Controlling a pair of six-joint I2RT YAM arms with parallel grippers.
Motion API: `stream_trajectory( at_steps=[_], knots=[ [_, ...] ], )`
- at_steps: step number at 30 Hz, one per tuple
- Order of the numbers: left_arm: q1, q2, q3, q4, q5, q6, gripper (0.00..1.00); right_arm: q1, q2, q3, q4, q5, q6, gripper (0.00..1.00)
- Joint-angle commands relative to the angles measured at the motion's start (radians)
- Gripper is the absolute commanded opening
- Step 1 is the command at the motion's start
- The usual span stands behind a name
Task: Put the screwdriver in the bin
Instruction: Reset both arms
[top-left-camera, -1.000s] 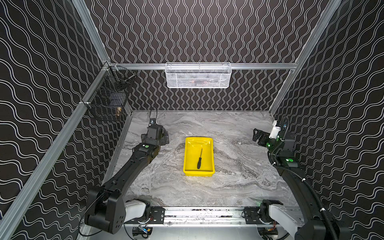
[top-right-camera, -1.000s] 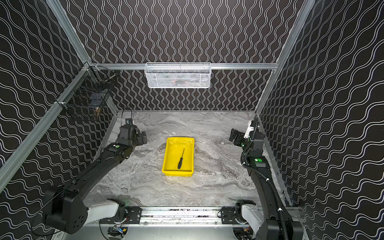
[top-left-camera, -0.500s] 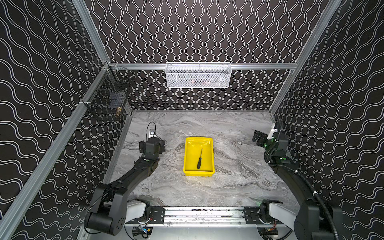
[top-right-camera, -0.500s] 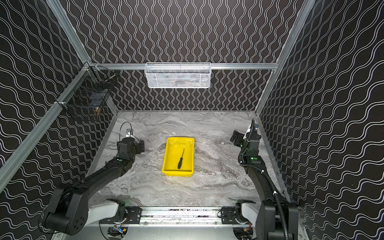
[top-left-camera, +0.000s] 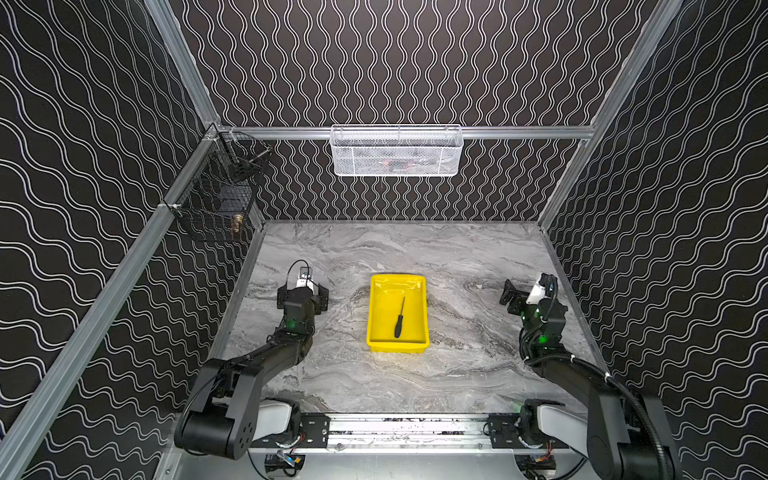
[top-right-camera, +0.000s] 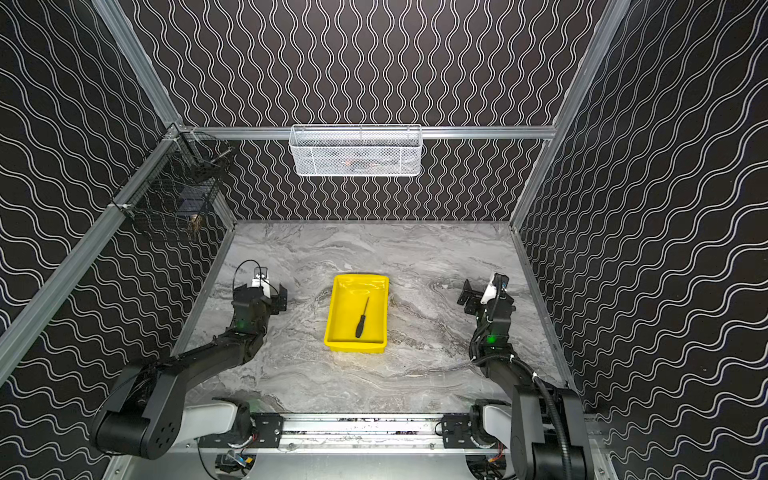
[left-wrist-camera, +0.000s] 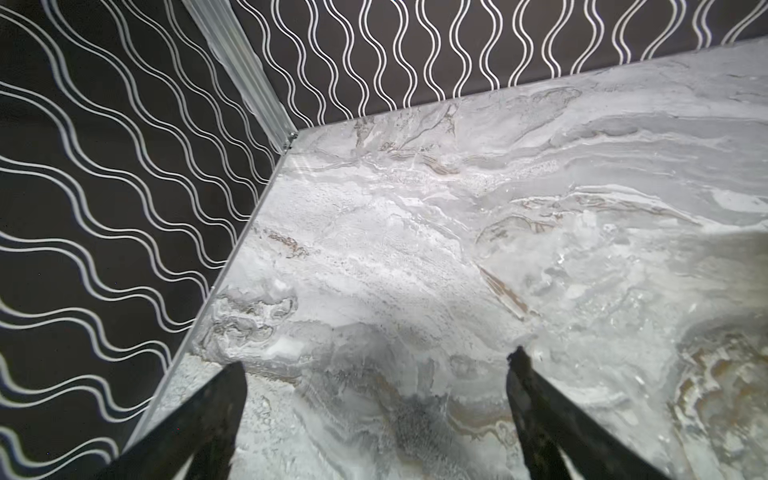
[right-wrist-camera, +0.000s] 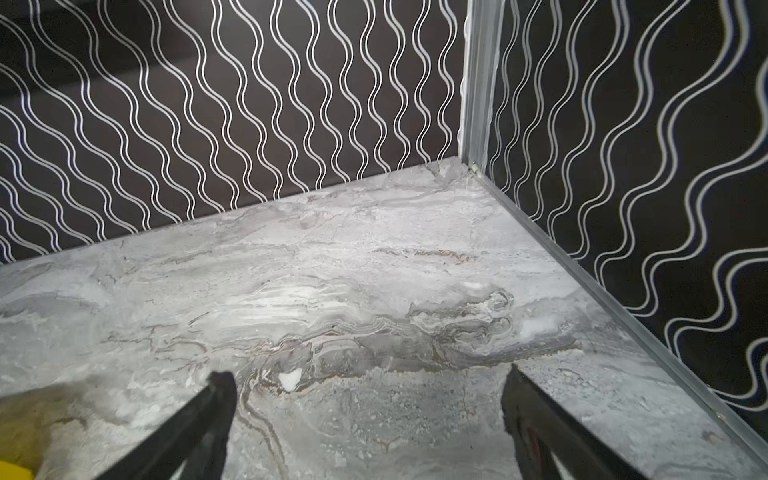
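Bin (right-wrist-camera: 12, 471) cut off at right wrist frame edge, only a yellow corner showing outside the left-hand jaw. White mesh basket (top-left-camera: 397, 151) contents too blurred to tell; black wire basket (top-left-camera: 216, 195) holds possibly a brass fitting.

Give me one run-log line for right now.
screwdriver: lying in bin | left gripper: open, holding nothing | right gripper: open, holding nothing | both arms apart from bin

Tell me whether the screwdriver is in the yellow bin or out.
In. The screwdriver lies flat on the floor of the bin, inside its rim, in both top views; neither arm touches it.
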Motion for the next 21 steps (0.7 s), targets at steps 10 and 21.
stream_trajectory(
  at_steps=[10, 21],
  knots=[
    [0.039, 0.163, -0.035, 0.300, 0.181, 0.003, 0.99, -0.003, 0.102, 0.003, 0.197, -0.029, -0.059, 0.99],
    [0.057, 0.276, -0.055, 0.433, 0.222, 0.003, 0.99, -0.005, 0.206, 0.003, 0.238, -0.062, -0.072, 0.99]
  ],
)
